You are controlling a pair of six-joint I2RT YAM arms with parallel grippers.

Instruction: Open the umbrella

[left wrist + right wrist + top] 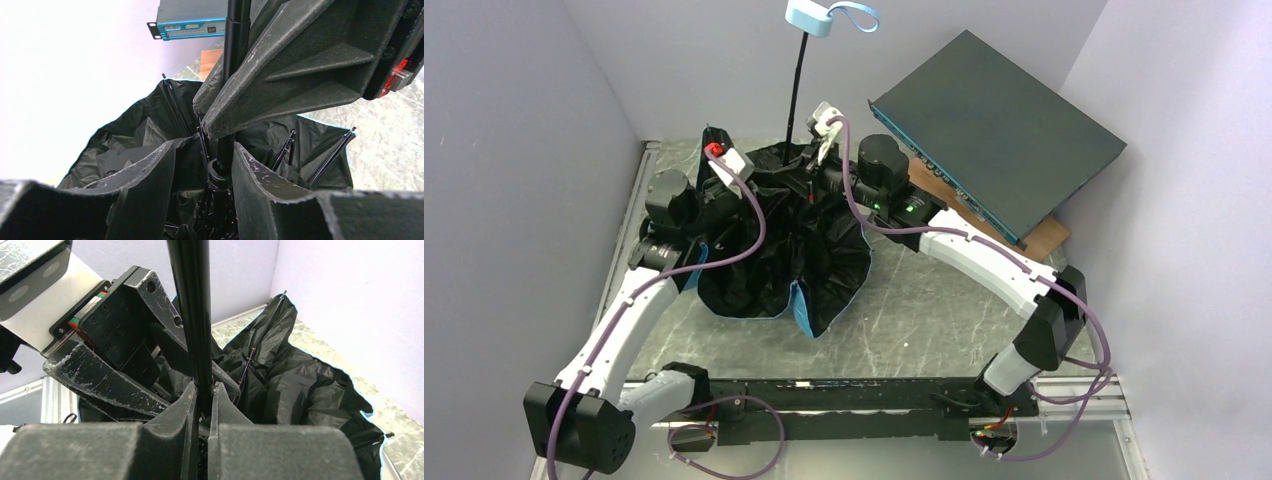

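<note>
Umbrella [814,270] inverted on counter [944,310]; right fingers [176,417] clamping shaft [192,315] steady, left fingers [252,180] parted astride runner [220,178], likely for pushing it

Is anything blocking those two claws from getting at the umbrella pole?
Nothing visible does. The right gripper pinches the umbrella's black shaft just above the crumpled canopy, and the left gripper's fingers sit open on either side of the same shaft.

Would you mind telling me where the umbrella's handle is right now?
In the top view, the handle is at top centre, capping the shaft that rises from the crumpled canopy, just left of the dark box.
</note>
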